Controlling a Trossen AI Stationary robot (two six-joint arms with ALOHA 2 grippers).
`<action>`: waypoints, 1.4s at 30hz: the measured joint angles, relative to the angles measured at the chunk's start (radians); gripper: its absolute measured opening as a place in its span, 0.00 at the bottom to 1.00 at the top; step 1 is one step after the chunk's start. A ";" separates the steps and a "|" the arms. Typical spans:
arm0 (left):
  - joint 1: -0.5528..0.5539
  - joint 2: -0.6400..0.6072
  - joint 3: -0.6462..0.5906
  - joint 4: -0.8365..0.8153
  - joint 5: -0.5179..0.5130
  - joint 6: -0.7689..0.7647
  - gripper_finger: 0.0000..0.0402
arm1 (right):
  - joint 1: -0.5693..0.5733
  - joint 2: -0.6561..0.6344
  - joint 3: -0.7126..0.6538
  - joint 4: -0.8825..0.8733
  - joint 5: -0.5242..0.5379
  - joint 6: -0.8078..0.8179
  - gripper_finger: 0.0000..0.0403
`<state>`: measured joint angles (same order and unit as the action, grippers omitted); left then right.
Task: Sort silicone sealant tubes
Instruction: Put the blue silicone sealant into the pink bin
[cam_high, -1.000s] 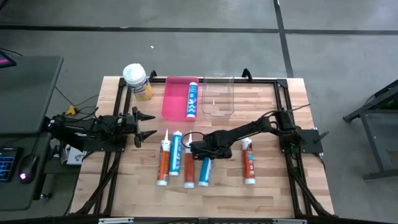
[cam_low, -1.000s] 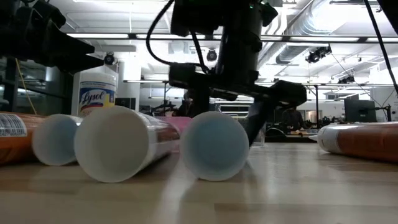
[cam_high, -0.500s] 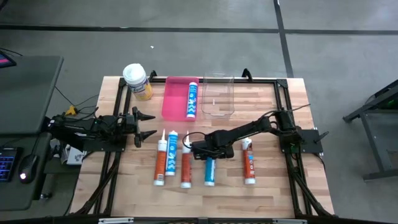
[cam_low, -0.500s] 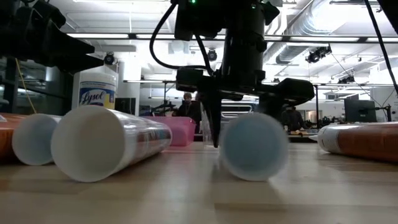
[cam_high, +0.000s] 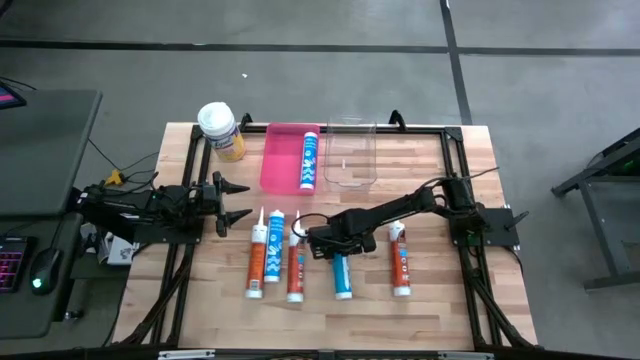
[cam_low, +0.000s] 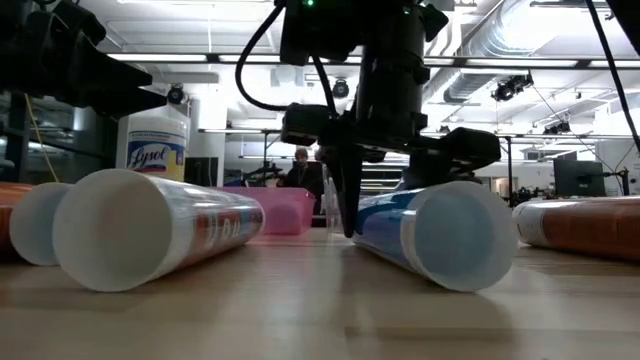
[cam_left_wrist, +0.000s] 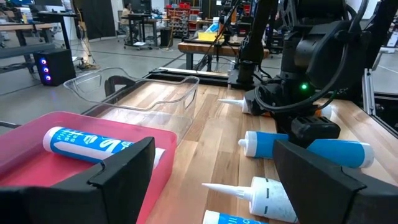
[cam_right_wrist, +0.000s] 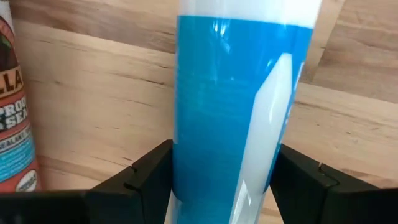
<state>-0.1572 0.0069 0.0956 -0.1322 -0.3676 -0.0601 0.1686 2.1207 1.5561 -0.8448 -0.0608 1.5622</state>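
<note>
Six slim tubes, white nozzles | high: right gripper (cam_high: 322, 240) straddles blue tube (cam_high: 342, 275) mid-table, three tubes (cam_high: 272, 262) left, orange tube (cam_high: 400, 262) right, one in pink tray (cam_high: 281, 160); left gripper (cam_high: 236, 200) agape, empty, at left edge | low: glossy cylinder on wood table (cam_low: 320, 310) | right wrist: fingers (cam_right_wrist: 149, 174) flank blue tube, contact unclear.

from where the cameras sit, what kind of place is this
Most likely a robotics lab or workshop. A butcher-block table stands on bare concrete floor. The low view shows exposed ceiling ducts and strip lights, and the left wrist view shows workbenches with more equipment behind.
</note>
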 joint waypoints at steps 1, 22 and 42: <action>0.000 0.000 0.000 0.000 0.000 0.000 0.79 | -0.001 -0.007 -0.002 0.000 0.007 -0.002 0.54; 0.000 0.000 0.000 0.000 0.000 0.000 0.79 | -0.051 -0.119 -0.002 0.056 0.003 -0.190 0.54; 0.000 0.000 0.000 0.000 0.000 0.000 0.79 | -0.391 -0.236 0.000 0.461 -0.106 -0.576 0.54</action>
<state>-0.1570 0.0070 0.0956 -0.1324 -0.3676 -0.0601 -0.2225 1.8851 1.5559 -0.3842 -0.1665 0.9857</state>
